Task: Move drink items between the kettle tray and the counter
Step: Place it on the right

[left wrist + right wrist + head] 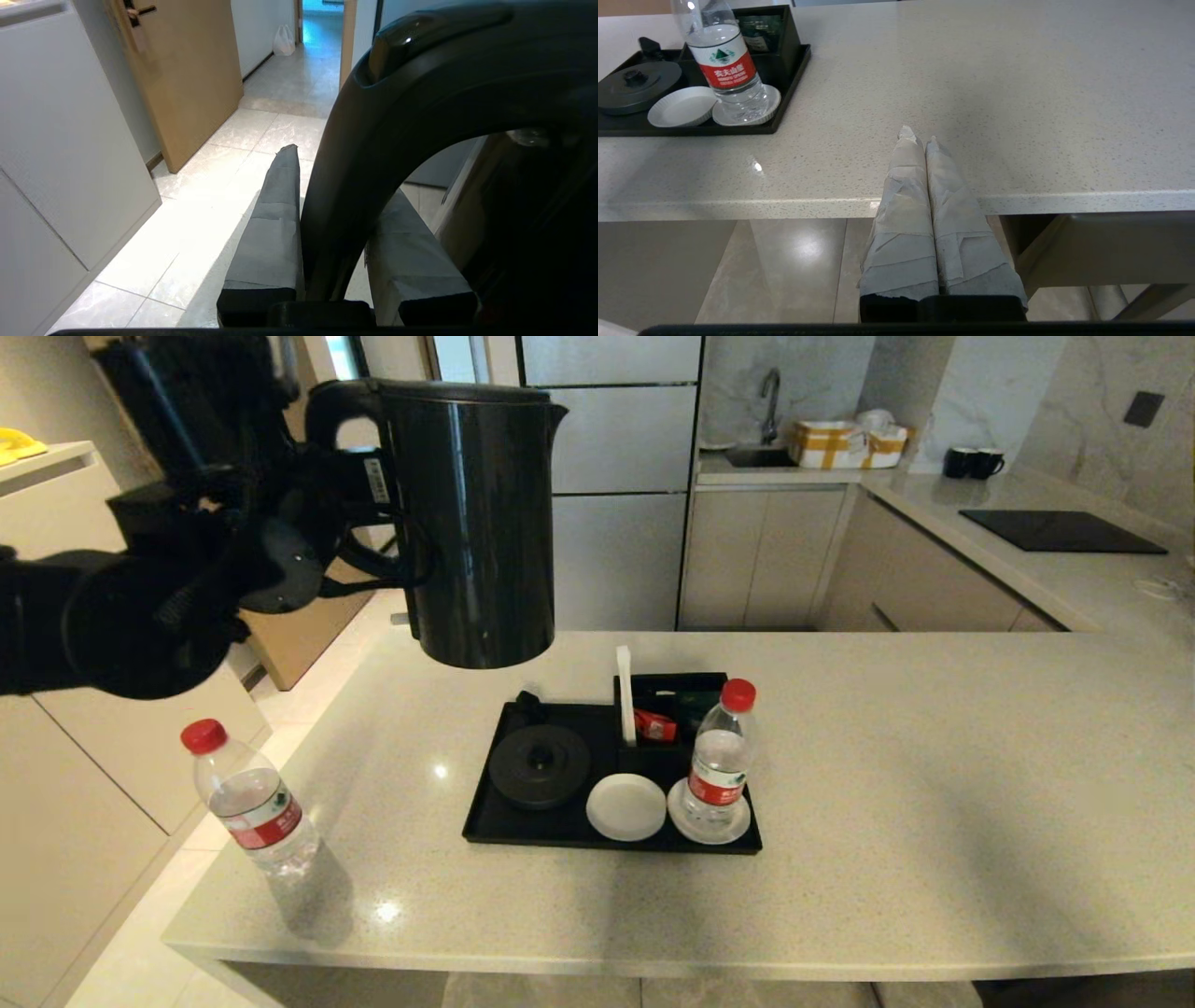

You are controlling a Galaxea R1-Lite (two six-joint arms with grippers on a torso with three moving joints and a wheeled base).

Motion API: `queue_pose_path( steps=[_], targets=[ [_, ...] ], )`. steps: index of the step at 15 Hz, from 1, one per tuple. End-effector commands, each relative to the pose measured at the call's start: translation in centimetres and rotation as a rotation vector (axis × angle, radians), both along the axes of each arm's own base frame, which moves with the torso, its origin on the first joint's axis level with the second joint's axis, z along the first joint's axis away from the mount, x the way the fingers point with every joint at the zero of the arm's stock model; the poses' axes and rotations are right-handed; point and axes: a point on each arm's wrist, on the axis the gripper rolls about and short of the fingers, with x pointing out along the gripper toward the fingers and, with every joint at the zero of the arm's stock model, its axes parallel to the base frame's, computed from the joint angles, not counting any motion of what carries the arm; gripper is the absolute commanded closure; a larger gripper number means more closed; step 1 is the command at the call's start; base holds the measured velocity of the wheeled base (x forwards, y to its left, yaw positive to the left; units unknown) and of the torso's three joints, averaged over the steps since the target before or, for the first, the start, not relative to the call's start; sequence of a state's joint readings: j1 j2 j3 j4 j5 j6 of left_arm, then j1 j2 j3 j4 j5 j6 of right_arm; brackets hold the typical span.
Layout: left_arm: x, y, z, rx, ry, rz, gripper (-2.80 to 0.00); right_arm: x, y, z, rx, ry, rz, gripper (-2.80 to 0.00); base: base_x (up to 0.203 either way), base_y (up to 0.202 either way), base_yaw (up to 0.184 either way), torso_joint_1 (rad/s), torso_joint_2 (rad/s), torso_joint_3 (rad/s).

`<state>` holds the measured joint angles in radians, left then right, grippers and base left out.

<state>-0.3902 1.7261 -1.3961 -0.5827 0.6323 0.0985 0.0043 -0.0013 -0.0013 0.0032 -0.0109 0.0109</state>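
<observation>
While the left gripper (327, 261) clamps its two padded fingers (271, 233) on the loop handle of the kettle (481, 523), the kettle hangs upright in the air above the far left part of the counter (934, 784), clear of the tray (485, 826). That pale speckled stone top is glossy, with ceiling lights mirrored in it. On the tray sit a round black base (540, 765), a sachet box (672, 705), one bare white coaster (625, 806) and a second under a red-capped bottle (719, 761). Another bottle (250, 798) stands on the counter near its left front corner. Behind, a side counter carries a cooktop (1060, 530) and two mugs (971, 462), beside a sink (761, 455) and pale cabinets; the floor is light tile, with a wooden door at the left. Well above the counter's near edge, the right gripper (924, 140) is held nearly level with its wrapped fingers pressed together, holding nothing.
</observation>
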Motion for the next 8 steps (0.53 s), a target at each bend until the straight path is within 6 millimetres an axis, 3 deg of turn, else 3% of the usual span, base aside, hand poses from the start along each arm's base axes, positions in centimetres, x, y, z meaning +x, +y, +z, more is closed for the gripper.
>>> queue_pose_path(
  steps=[1, 5, 8],
  targets=[
    [-3.0, 0.0, 3.0, -0.031, -0.061, -0.022, 0.00, 0.0, 0.0, 0.0, 0.000, 0.001, 0.000, 0.00, 0.000, 0.000, 0.000, 0.000, 0.00, 0.000],
    [-6.6, -2.0, 5.7, -0.064, -0.082, -0.095, 0.00, 0.0, 0.0, 0.0, 0.000, 0.001, 0.000, 0.00, 0.000, 0.000, 0.000, 0.000, 0.00, 0.000],
    [-8.5, -3.1, 6.3, -0.072, -0.081, -0.155, 0.00, 0.0, 0.0, 0.0, 0.000, 0.001, 0.000, 0.00, 0.000, 0.000, 0.000, 0.000, 0.00, 0.000]
  ],
)
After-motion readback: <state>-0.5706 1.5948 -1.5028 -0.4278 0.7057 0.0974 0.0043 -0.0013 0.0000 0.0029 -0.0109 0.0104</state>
